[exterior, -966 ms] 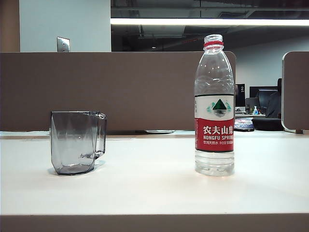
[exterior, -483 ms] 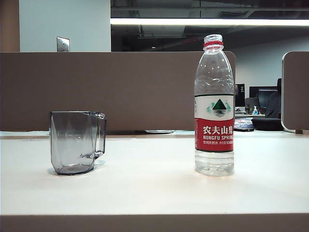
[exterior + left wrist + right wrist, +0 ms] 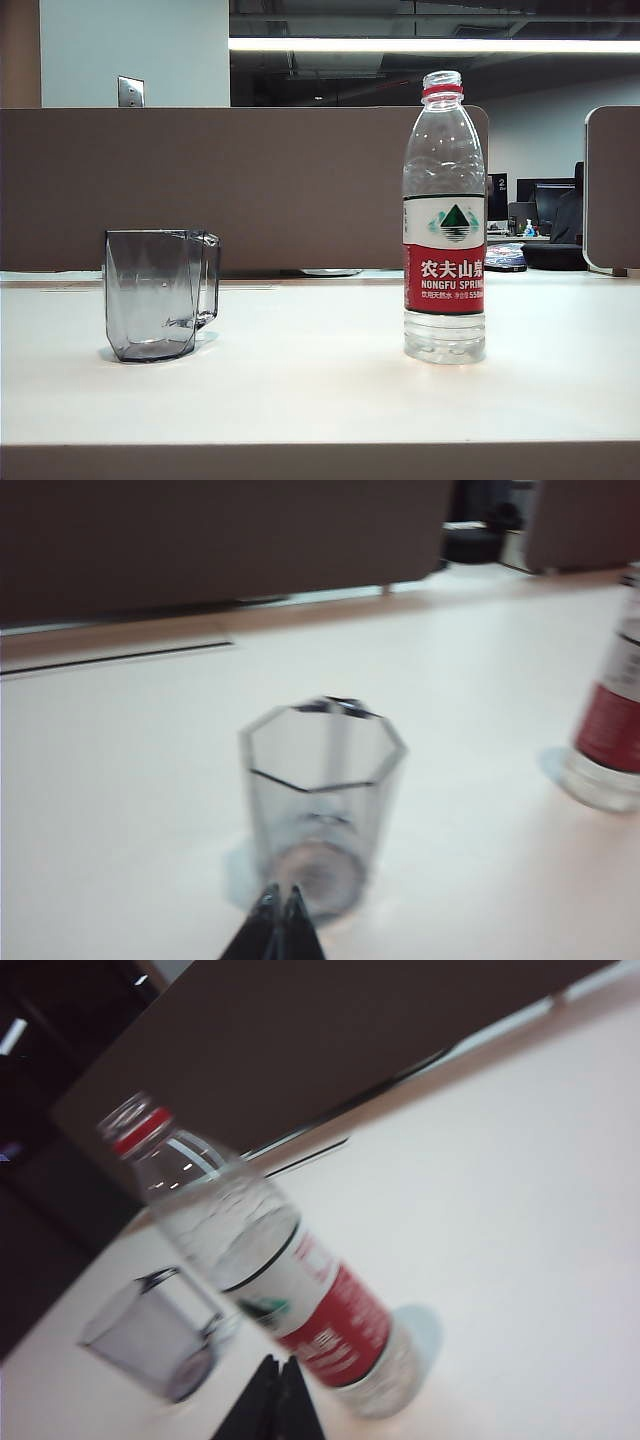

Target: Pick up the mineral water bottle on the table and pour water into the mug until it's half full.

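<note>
Both end effectors (image 3: 280,905) (image 3: 278,1370) closed, short of bottle (image 3: 444,215), mug (image 3: 160,295).

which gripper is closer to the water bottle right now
Right. The right gripper, shut, sits just short of the mineral water bottle, aimed at its label, not touching. The left gripper, shut, faces the mug, with the bottle off to one side.

Left black two-finger gripper (image 3: 280,912): fingertips pressed together, nothing between them, held above the surface.
Right black two-finger gripper (image 3: 277,1380): fingertips together, empty, with the wrist rolled to a tilt.
Exterior view: neither arm appears.
</note>
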